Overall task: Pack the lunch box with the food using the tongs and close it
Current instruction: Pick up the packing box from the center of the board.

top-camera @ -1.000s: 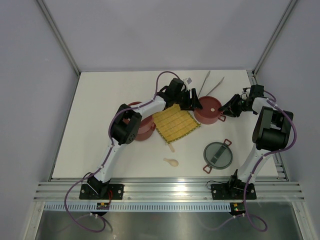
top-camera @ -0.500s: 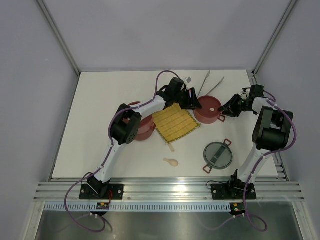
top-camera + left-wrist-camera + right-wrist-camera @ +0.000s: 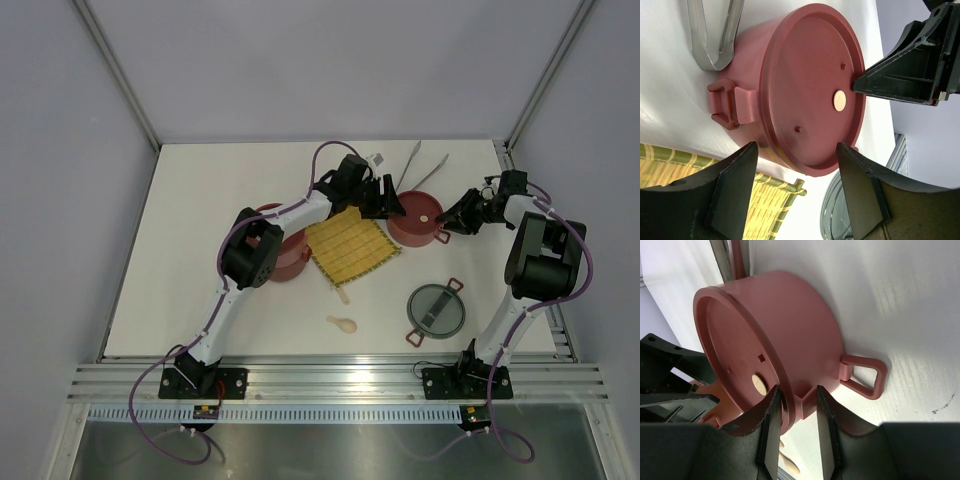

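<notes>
Dark-red plastic is showing at your far left, where a second tier [image 3: 290, 262] is sitting on the white bench [image 3: 200, 220], partly hidden under the left arm [image 3: 300, 212]. Just beside it on the right, the yellow woven mat [image 3: 350, 247] is lying flat. Nearer to you, the small cream spoon [image 3: 342, 323] is lying apart from both.

Past the mat's far corner, your left fingers [image 3: 735, 192] are standing wide apart and gripping nothing. They are pointing at the lidded tier [image 3: 810, 75], whose near rim is sitting just ahead of their tips. You cannot tell whether either tip is touching its wall.

That lidded tier is resting on the bench just right of the mat. Its flat red disc lid is in place, and a small tan disc [image 3: 839, 100] is lying on top of it. Behind it the silver tongs [image 3: 715, 35] are lying on the bench untouched, with their joined end just beside the tier's far side.

On the tier's right side, your right fingers [image 3: 771, 435] are pinching a small lug [image 3: 802, 402] under the rim. One finger is sitting on each side of it, next to the red loop handle [image 3: 865, 377].

Nearer to you, the grey see-through lid [image 3: 436, 310] with red clips is lying flat on the bench, apart from the tier.
</notes>
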You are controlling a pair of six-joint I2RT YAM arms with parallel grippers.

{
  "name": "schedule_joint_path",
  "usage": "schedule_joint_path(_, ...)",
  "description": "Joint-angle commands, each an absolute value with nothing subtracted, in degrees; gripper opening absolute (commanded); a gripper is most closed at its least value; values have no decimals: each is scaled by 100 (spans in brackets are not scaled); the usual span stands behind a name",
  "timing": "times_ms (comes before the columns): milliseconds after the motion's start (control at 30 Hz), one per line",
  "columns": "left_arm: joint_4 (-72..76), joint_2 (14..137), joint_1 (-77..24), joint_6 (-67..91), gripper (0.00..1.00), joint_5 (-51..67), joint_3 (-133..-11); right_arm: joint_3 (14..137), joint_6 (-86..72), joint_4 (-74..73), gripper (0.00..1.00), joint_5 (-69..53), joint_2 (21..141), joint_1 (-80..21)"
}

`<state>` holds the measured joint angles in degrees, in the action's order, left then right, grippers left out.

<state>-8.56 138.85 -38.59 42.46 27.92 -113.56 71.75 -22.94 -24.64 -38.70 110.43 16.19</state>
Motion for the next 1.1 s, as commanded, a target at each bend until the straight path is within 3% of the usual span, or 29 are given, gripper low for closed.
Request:
schedule_joint_path(0, -668, 13913, -3815, 4306, 67, 2795, -11619, 7286, -2250, -2513, 11, -3639, 11171, 1600)
schedule_joint_path(467, -404, 13957, -3771, 4649, 61, 2971, -11628, 7286, -2233, -2523, 10, -3630, 11136, 1600)
schedule_joint_path(800, -571, 14141, -3771, 4606, 62, 2980, -11795, 7304, -2232, -2522, 9, -3621, 11162, 1600)
schedule_joint_path(967, -554, 14124, -3779, 4597, 40, 3059, -11769, 7295, -2250, -2531, 8, -3507, 11110, 1600)
schedule_joint_path(1067, -563, 14054, -3771, 4579, 38, 3085, -11699, 7304, -2285, -2531, 8, -3411, 11057, 1600)
